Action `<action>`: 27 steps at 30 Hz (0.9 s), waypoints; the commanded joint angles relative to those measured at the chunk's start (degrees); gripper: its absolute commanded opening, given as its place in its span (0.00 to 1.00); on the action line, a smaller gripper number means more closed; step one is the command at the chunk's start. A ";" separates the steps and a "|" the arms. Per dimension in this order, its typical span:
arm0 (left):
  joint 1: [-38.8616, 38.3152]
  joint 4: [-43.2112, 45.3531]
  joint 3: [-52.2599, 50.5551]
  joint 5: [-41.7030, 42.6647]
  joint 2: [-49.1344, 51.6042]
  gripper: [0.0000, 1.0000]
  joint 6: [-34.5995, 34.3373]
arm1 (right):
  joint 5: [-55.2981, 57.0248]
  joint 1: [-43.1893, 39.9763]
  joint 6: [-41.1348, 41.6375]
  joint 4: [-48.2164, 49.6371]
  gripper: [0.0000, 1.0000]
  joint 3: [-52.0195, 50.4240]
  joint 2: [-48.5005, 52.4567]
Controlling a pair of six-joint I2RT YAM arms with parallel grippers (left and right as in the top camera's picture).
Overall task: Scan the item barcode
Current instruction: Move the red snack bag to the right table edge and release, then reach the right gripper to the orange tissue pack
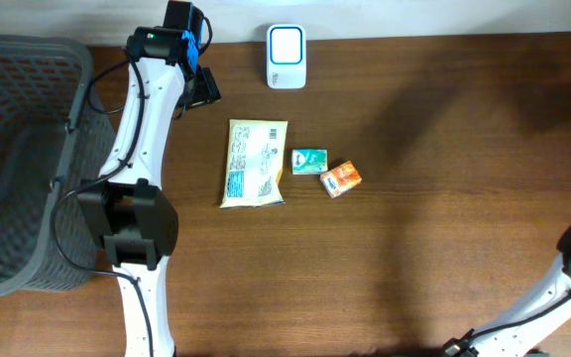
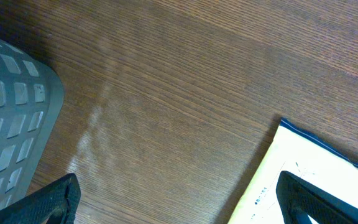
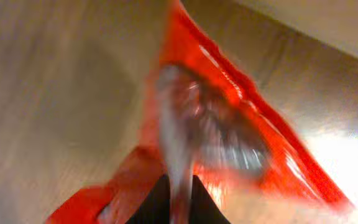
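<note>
1. Grey mesh basket (image 1: pixel 18 149), tabletop's (image 1: pixel 444 198) left edge.
2. Left claw (image 1: pixel 202 87) wide, beside yellow packet (image 1: pixel 256 164); print unreadable.
3. White scanner (image 1: pixel 286 57) at rear; teal box (image 1: pixel 309 161), orange box (image 1: pixel 341 178) side by side.
4. Right claw (image 3: pixel 180 194) pinching blurred red packet (image 3: pixel 188 56) above tabletop; label illegible.

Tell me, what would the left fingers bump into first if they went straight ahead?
Probably the bare wooden table between them. One finger sits over a corner of the yellow packet, so it might touch that first; depth is hard to tell.
</note>
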 commanded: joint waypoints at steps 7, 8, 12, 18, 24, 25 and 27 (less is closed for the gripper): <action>0.20 -0.04 -0.13 -0.61 -1.44 0.99 -0.66 | -4.83 0.20 -5.81 -1.18 0.19 0.13 5.70; 0.20 -0.04 -0.13 -0.61 -1.44 0.99 -0.66 | -10.29 0.72 -7.63 -1.51 0.19 0.17 4.90; 0.20 -0.04 -0.13 -0.61 -1.44 0.99 -0.66 | -31.78 4.24 -15.13 -5.97 0.31 0.24 3.04; 0.20 -0.04 -0.13 -0.61 -1.44 0.99 -0.66 | -38.71 21.81 -34.03 -27.71 0.77 0.17 3.48; 0.20 -0.04 -0.13 -0.61 -1.44 0.99 -0.66 | -18.60 43.58 -34.01 -28.24 0.99 0.15 3.89; 0.20 -0.04 -0.13 -0.61 -1.44 0.99 -0.66 | -16.22 46.16 -34.01 -26.97 0.99 0.15 3.89; 0.20 -0.04 -0.13 -0.61 -1.44 0.99 -0.66 | -14.36 50.93 -34.21 -23.87 0.96 0.11 3.91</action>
